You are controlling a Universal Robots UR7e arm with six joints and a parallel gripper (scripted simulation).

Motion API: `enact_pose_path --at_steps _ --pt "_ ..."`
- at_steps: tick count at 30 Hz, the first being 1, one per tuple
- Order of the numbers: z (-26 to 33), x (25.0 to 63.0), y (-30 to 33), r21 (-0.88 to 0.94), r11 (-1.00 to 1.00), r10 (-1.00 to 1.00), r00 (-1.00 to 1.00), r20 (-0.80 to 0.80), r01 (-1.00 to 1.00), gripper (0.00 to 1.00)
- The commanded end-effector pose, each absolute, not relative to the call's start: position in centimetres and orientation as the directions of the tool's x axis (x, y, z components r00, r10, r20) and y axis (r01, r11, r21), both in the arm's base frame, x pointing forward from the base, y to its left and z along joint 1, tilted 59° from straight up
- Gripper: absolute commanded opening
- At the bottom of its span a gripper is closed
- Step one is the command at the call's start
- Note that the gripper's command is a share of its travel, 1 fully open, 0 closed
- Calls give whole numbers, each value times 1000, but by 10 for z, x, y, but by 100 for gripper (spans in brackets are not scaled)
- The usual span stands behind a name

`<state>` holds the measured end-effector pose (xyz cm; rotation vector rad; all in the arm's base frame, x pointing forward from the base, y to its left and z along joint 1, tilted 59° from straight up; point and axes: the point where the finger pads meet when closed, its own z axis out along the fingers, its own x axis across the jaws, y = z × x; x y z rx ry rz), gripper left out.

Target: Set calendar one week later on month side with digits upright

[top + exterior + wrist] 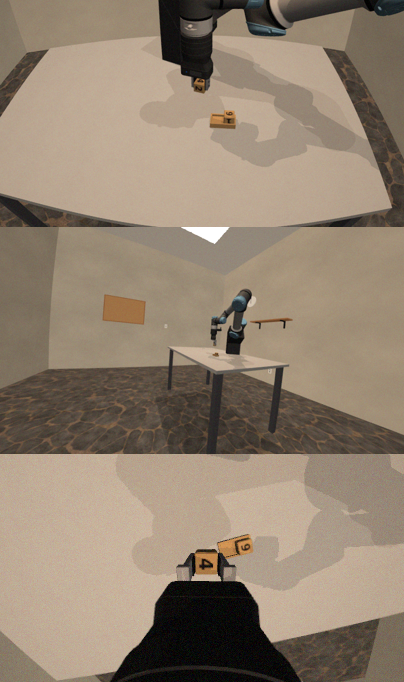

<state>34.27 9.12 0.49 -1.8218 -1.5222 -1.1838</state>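
My gripper (199,86) is shut on a small orange number cube (199,85) and holds it in the air above the table, behind and left of the tray. The cube shows a 2 on its front face and a 4 on top; the 4 also shows in the wrist view (205,563). The orange wooden tray (222,121) lies flat on the table. A second cube (229,117) stands in the tray's right half, with a 9 on top and a sideways 1 on its front. The tray's left half is empty. In the wrist view the tray (233,546) lies beyond the held cube.
The arm's dark base column (169,31) stands at the back of the table. The table (226,359) stands in a bare room with a wall shelf (271,320).
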Motion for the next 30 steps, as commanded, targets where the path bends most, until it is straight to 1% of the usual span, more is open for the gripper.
enact_pose_path --at_steps 1,4,7,19,21,25,30 --pt "2 346 87 13 -354 481 170 860 935 57" --pt "2 346 87 0 -361 476 185 860 933 57" --pt "-1 348 86 -105 -416 428 297 854 903 57" --pt "-7 354 82 -343 -520 293 540 789 782 57" --pt "-7 354 82 -343 -520 293 540 789 782 57" --pt "-10 357 80 -447 -555 219 641 735 702 57" --pt "-12 359 79 -521 -575 160 711 685 631 57"
